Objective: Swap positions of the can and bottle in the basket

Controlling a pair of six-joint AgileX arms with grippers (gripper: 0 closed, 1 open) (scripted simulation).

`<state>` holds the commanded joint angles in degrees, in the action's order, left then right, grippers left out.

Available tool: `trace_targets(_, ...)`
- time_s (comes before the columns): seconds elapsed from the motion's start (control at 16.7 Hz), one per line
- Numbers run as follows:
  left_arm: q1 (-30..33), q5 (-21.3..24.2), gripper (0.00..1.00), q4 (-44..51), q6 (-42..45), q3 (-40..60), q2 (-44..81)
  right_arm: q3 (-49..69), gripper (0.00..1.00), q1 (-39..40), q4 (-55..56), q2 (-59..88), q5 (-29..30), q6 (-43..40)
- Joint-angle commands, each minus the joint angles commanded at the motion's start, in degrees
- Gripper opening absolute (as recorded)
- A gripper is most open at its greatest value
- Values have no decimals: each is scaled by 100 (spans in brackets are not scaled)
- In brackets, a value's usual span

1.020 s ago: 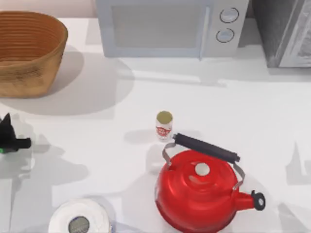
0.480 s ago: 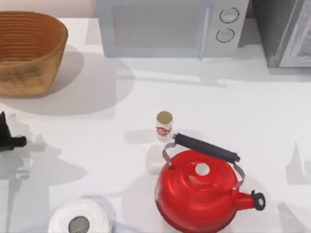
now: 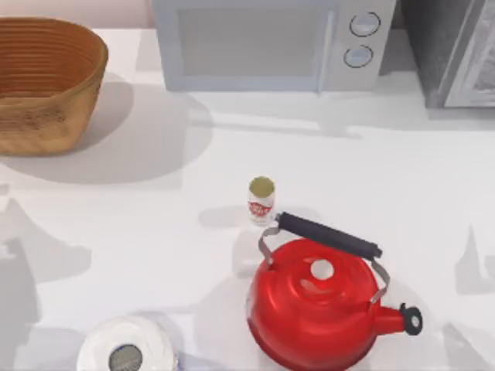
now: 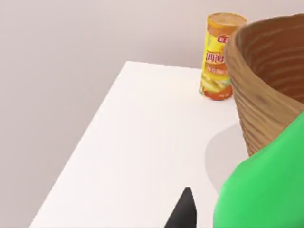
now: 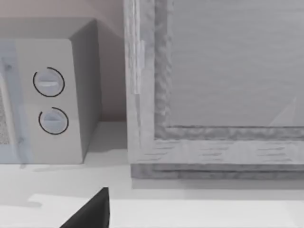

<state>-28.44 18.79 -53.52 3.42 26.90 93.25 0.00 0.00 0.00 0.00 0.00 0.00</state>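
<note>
Meanwhile, in the top view the can [image 3: 261, 199] stands upright mid-frame on our counter [image 3: 155, 224], just above the red kettle [image 3: 321, 309], with the basket [image 3: 42, 85] at upper left and a paper roll [image 3: 124, 352] at the bottom edge. Our left wrist view shows the green bottle [image 4: 266, 185] large at lower right, beside the basket's wall and a yellow canister [image 4: 220, 57]; whether either gripper is clenched or released, we cannot tell.
</note>
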Motion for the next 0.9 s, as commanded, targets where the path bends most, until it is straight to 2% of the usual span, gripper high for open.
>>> trace_targets(0.24, 190, -66, 0, 2141, -31, 1649, -572, 0, 100, 0, 0, 0, 0, 0)
trace_targets(0.54, 1408, -653, 0, 4449, -41, 3436, -840, 0, 100, 0, 0, 0, 0, 0)
trace_targets(0.72, 2062, -1032, 0, 5190, -35, 4034, -794, 0, 100, 0, 0, 0, 0, 0)
trace_targets(0.9, 2260, -1169, 0, 5394, -33, 4211, -741, 0, 100, 0, 0, 0, 0, 0)
